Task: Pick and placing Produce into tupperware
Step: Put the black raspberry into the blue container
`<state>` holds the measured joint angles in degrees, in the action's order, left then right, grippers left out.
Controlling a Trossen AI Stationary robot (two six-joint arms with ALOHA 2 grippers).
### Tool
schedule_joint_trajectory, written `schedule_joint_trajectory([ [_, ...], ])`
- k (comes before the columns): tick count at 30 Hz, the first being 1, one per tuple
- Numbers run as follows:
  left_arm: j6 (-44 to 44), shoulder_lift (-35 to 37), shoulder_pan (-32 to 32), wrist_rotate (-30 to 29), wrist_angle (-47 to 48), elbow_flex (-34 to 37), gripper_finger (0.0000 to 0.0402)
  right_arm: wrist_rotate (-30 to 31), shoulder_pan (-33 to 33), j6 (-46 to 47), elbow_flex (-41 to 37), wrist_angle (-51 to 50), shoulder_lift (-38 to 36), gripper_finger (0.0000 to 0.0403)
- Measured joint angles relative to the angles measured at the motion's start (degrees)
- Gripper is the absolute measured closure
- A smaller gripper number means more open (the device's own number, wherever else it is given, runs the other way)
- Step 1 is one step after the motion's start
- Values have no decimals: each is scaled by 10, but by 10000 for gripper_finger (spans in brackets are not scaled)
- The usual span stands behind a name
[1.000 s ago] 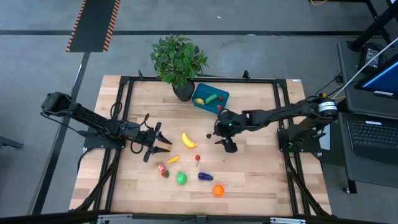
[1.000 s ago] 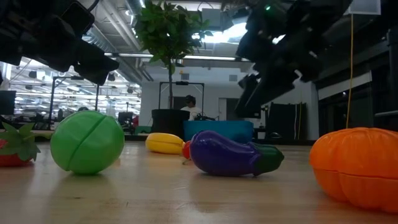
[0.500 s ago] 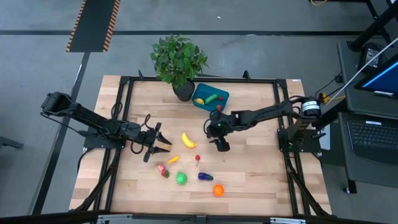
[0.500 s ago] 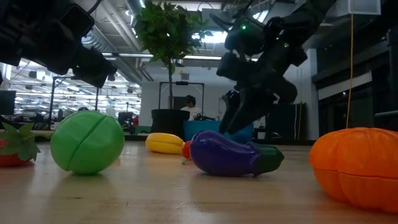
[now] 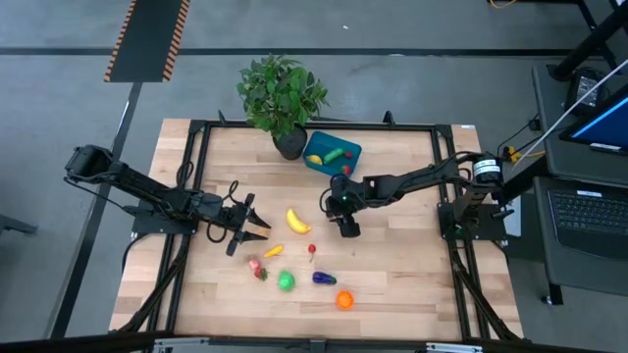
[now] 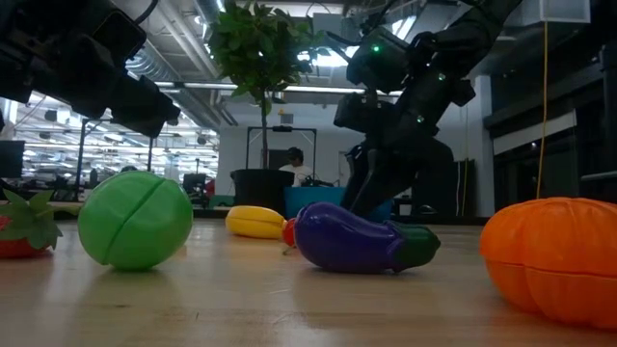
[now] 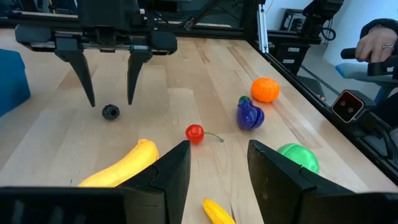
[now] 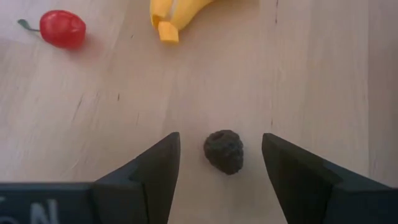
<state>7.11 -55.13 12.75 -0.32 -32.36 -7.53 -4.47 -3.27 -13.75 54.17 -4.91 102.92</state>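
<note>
1. Sitting on the bare wood near the table's middle, a small dark berry (image 8: 224, 151) lies between the spread, empty fingers of the right gripper (image 5: 339, 213), untouched.
2. Near the far edge, the teal container (image 5: 332, 154) already holds a few pieces.
3. Left to move, by my count: banana (image 5: 297, 221), cherry (image 5: 312, 249), eggplant (image 5: 323, 278), green fruit (image 5: 286, 281), orange piece (image 5: 344, 300) and others.
4. Beside the banana, the left gripper (image 5: 257, 227) waits, half open, holding nothing.

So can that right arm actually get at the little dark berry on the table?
Probably yes. The right pincer hangs open with the dark berry between its fingers, and nothing lies in the way.
</note>
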Motion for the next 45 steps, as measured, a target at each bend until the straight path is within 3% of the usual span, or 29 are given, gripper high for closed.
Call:
schedule_joint_trajectory([
  [23, -1, 0, 0, -2, 6, 0, 250, 3, 0, 1, 0, 26, 41, 178],
  [37, 0, 0, 0, -3, 6, 0, 250, 4, 0, 2, 0, 29, 41, 304],
  [45, -1, 0, 0, -3, 6, 0, 250, 7, 0, 15, -1, 23, 38, 302],
])
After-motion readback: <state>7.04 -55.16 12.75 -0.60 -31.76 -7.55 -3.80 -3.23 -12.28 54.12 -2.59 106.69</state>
